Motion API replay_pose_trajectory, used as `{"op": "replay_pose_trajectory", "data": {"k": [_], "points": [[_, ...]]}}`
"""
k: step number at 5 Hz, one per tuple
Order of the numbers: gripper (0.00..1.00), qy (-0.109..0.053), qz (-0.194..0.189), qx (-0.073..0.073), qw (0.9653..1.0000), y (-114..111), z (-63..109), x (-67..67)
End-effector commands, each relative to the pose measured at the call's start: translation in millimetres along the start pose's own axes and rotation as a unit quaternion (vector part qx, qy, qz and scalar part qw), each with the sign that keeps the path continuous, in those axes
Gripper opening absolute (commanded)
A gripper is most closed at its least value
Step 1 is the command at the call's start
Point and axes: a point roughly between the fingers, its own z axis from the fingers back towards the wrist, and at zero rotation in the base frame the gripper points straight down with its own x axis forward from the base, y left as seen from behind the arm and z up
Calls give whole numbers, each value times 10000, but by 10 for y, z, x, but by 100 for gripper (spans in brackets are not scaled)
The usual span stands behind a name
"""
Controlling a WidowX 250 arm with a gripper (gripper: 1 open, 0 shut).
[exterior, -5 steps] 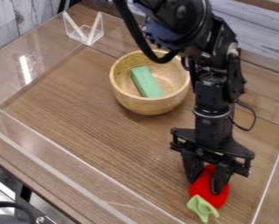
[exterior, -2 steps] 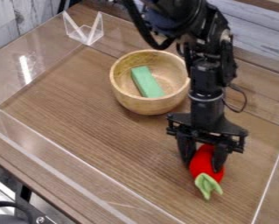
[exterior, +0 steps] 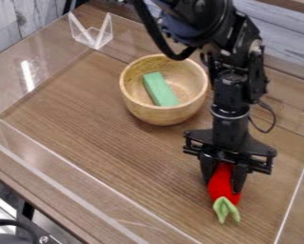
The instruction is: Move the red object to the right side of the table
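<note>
Black pincer [exterior: 226, 178], pointing straight down, with its fingers clamped on the red object [exterior: 224, 188]; note that the grip sits on the red body, leaving the light green leafy end hanging free below. You can see the toy near the front right of the tabletop [exterior: 78, 114], though whether it rests on the wood or hangs just clear cannot be told. A vertical approach keeps the arm clear of the wooden bowl [exterior: 163, 91], which stands well apart toward the centre back with the flat green block [exterior: 157, 89] inside it. Low clear acrylic walls [exterior: 27, 143] border the surface, so your placement is probably best kept inside the right-hand edge.
</note>
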Motion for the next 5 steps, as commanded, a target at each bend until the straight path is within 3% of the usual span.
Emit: {"op": "replay_pose_trajectory", "data": {"k": [1, 2, 4, 5], "points": [[100, -181, -186, -43, 9997, -72, 212, 33], [100, -180, -395, -54, 9990, -174, 296, 1], [100, -314, -85, -171, 9993, -378, 445, 94], [100, -309, -18, -168, 9994, -417, 395, 48]]}}
